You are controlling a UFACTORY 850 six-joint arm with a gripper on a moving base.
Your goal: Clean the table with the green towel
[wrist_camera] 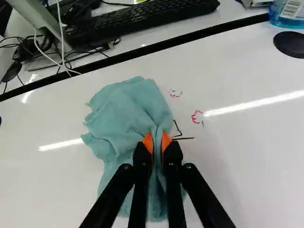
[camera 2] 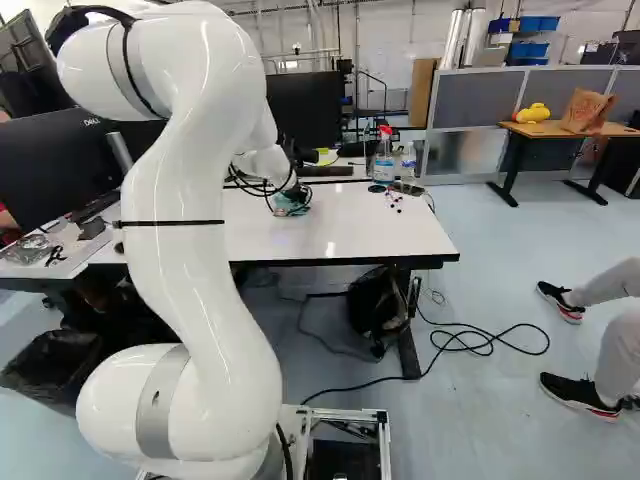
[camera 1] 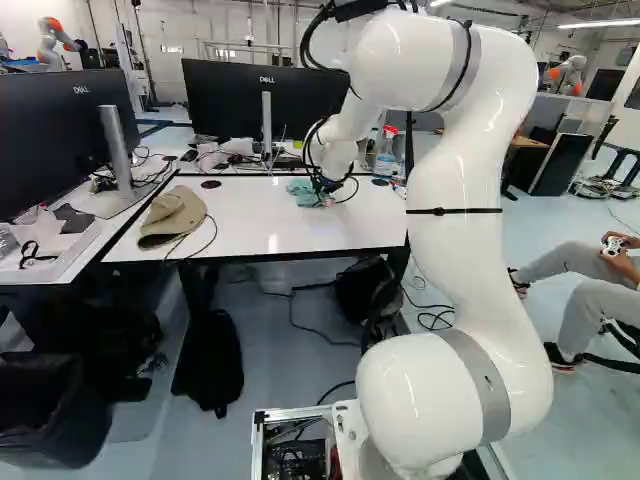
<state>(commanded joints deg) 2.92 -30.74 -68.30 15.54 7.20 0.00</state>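
In the left base view my gripper (camera 1: 326,190) reaches down to the white table (camera 1: 250,236), with the green towel (camera 1: 302,191) at its tip. The wrist view shows the gripper (wrist_camera: 157,145) shut on a bunched fold of the towel (wrist_camera: 124,110), orange pads pressing it from both sides. The rest of the towel lies crumpled on the tabletop, ahead of the fingers and under them. Small red marks (wrist_camera: 196,116) and dark pen lines (wrist_camera: 183,138) show on the table beside the towel; some of the dark lines run up to its edge.
A cap (camera 1: 172,217) lies at the table's left part in the left base view. Beyond the table's far edge are a keyboard (wrist_camera: 142,18), cables and monitors (camera 1: 255,100). A spray bottle (camera 2: 384,158) stands at the far right corner. A person sits right of the arm.
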